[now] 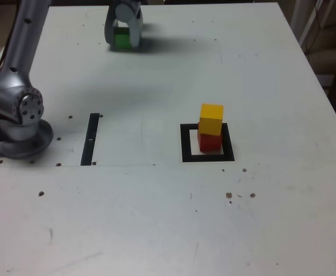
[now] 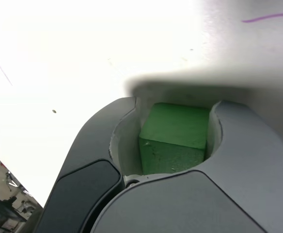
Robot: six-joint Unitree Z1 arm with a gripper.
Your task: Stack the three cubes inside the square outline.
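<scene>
Pinching the green cube (image 1: 121, 39), the end effector (image 1: 123, 35) must next lift it toward four o'clock onto the yellow cube (image 1: 211, 118) atop the red cube (image 1: 210, 142) in the square outline (image 1: 207, 157).

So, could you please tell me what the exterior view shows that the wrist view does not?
Only the exterior view shows the yellow cube stacked on the red cube inside the square outline, the thin black strip and the arm's base. Only the wrist view shows close up how the jaws press against two opposite sides of the green cube, and a purple mark on the table. Both show the gripper shut on the green cube and the white table.
</scene>
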